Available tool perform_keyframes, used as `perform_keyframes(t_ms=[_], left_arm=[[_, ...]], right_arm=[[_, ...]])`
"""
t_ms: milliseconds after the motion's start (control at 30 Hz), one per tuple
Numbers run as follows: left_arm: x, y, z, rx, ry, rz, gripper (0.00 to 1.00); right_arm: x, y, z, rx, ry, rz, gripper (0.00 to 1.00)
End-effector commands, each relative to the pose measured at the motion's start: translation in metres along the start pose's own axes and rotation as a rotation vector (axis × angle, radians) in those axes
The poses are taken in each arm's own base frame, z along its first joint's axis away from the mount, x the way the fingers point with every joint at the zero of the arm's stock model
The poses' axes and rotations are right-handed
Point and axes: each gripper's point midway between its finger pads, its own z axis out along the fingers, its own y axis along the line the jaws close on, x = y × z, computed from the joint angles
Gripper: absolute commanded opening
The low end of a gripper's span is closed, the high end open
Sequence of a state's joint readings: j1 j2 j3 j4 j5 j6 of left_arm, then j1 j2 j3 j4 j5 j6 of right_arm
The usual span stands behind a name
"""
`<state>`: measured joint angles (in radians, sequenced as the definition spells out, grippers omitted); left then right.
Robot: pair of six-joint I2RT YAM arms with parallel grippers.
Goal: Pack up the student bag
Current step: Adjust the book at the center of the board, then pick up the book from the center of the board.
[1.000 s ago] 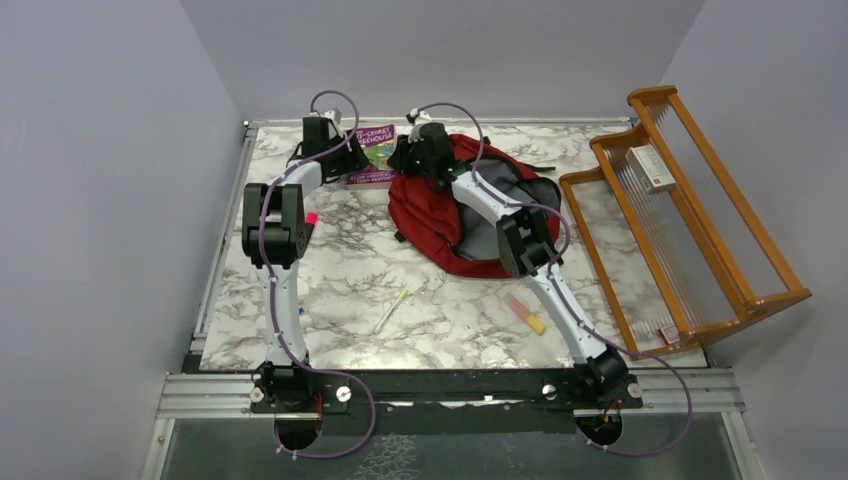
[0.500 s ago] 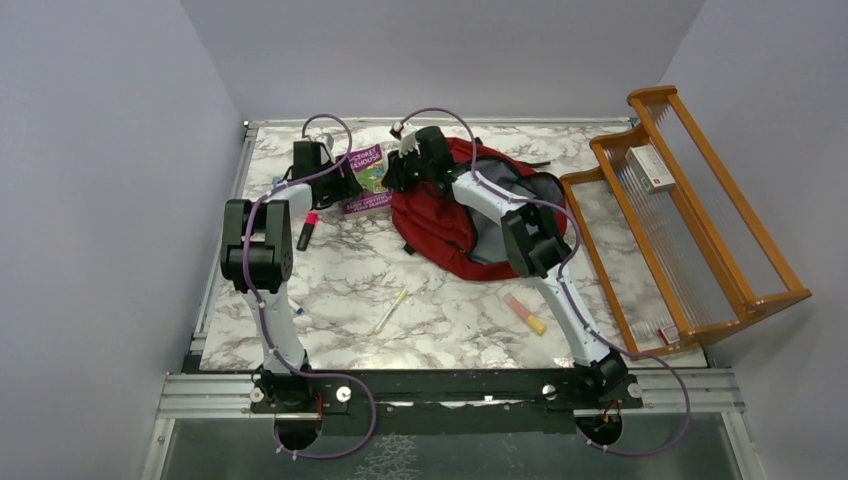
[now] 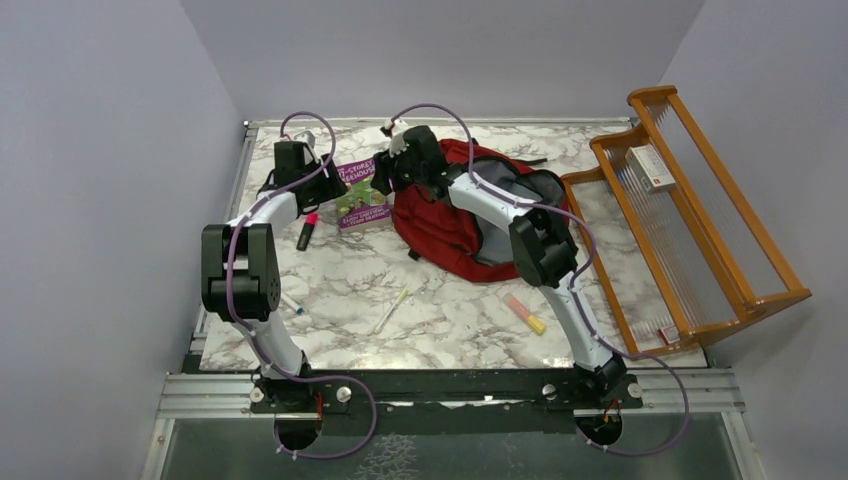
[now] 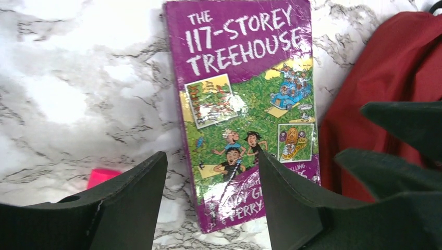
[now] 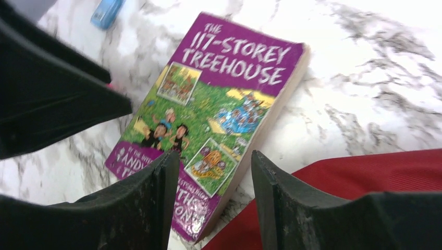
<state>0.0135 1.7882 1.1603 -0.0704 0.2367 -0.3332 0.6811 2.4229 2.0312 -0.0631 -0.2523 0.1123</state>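
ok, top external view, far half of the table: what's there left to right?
Black marker with pink end → purple paperback book → large red fabric backpack → orange wooden rack.

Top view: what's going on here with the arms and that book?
The left gripper and the right gripper both hover open over a purple paperback book lying flat on the marble table, beside the large red fabric backpack. Neither grips it. The backpack lies open, grey lining showing; the book is not yet inside.
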Motion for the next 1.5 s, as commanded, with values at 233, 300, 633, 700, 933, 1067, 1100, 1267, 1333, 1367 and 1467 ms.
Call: perform_keyframes(t_ms=[233, 300, 633, 700, 933, 1067, 1100, 1267, 1333, 1367, 1467], left_arm=[[-0.007, -0.011, -0.008, 0.081, -0.036, -0.047, 0.68], [-0.004, -0.011, -0.007, 0.085, -0.025, -0.062, 0.68], [0.0, -0.006, -0.003, 0.063, -0.036, -0.081, 0.69], [0.001, -0.003, -0.002, 0.053, -0.034, -0.081, 0.69], [0.003, 0.002, 0.001, 0.024, -0.034, -0.099, 0.69], [0.005, 0.004, 0.005, 0.023, -0.027, -0.113, 0.69], [0.006, 0.004, 0.006, 0.022, -0.024, -0.117, 0.7], [0.013, 0.005, 0.012, 0.026, -0.009, -0.143, 0.7], [0.016, 0.006, 0.014, 0.026, -0.005, -0.16, 0.7], [0.017, 0.006, 0.014, 0.026, -0.005, -0.167, 0.7], [0.022, 0.008, 0.017, 0.022, 0.002, -0.184, 0.7]], right_arm=[[-0.004, -0.017, 0.015, 0.128, 0.011, 0.262, 0.58], [0.004, -0.017, 0.021, 0.116, 0.021, 0.275, 0.58], [0.038, -0.025, 0.04, 0.134, 0.077, 0.302, 0.59], [0.047, -0.026, 0.042, 0.136, 0.097, 0.309, 0.59], [0.088, -0.032, 0.049, 0.156, 0.183, 0.337, 0.57], [0.103, -0.03, 0.052, 0.145, 0.217, 0.358, 0.57], [0.106, -0.028, 0.053, 0.134, 0.227, 0.363, 0.57], [0.128, -0.023, 0.057, 0.091, 0.286, 0.409, 0.47], [0.135, -0.024, 0.056, 0.079, 0.298, 0.449, 0.39], [0.138, -0.026, 0.055, 0.081, 0.304, 0.466, 0.34], [0.142, -0.036, 0.052, 0.103, 0.302, 0.511, 0.21]])
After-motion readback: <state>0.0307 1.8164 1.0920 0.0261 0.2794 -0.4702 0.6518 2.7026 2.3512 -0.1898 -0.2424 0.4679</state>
